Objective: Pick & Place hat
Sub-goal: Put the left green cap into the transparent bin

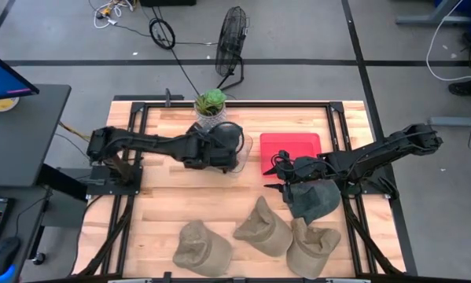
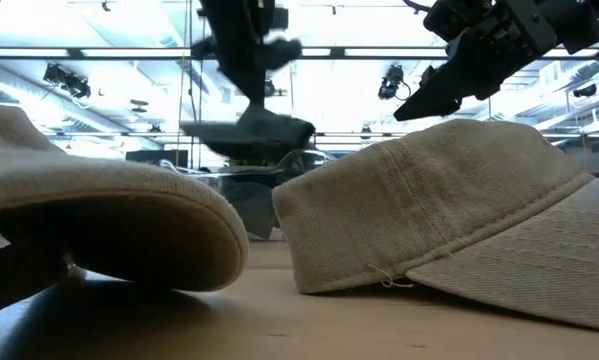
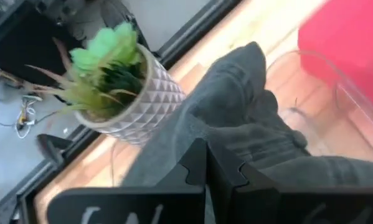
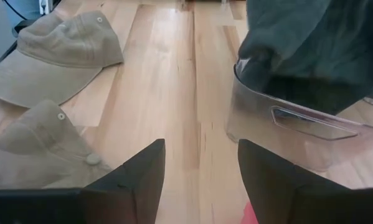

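Here we see the left gripper (image 1: 233, 148) near the top centre of the high view, its fingers (image 3: 202, 165) pinched on a dark hat (image 1: 226, 140) that hangs over a clear bin (image 1: 244, 151). In the left wrist view the hat (image 3: 248, 118) drapes past the fingers, with a potted plant (image 3: 121, 87) in a patterned white pot close behind and the bin's rim (image 3: 335, 81) to the right. The plant (image 1: 210, 102) stands at the tabletop's (image 1: 164, 212) far edge, just above the bin in the high view.

The right gripper (image 1: 277, 178) sits right of centre, below a red tray (image 1: 290, 148), its fingers (image 4: 142, 171) spread apart and holding nothing. Just beside it, to the lower right, lies a second dark hat (image 1: 314, 198). In the right wrist view we look across bare wood toward the bin (image 4: 292, 121) at the right of the frame, the held hat (image 4: 311, 43) above it.

Three tan hats lie along the bottom edge of the high view: one at lower left (image 1: 202, 248), one in the middle (image 1: 261, 226), one at lower right (image 1: 312, 245). In the low view two of them fill the foreground (image 2: 449, 210), (image 2: 99, 215).
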